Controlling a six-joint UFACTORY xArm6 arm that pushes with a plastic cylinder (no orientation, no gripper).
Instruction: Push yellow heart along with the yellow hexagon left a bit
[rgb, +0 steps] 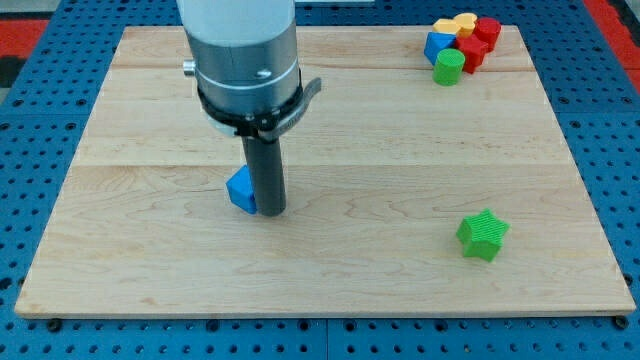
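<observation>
The yellow heart (464, 21) and the yellow hexagon (445, 26) lie side by side in a tight cluster at the view's top right corner of the wooden board. My tip (271, 211) is far from them, left of the board's middle. It touches the right side of a blue block (240, 190). The rod partly hides that blue block, so I cannot make out its shape.
In the same cluster are a red block (487, 30), a second red block (472, 50), a blue block (438, 46) and a green cylinder (449, 67). A green star (483, 234) lies at the lower right. The board (150, 120) rests on a blue pegboard.
</observation>
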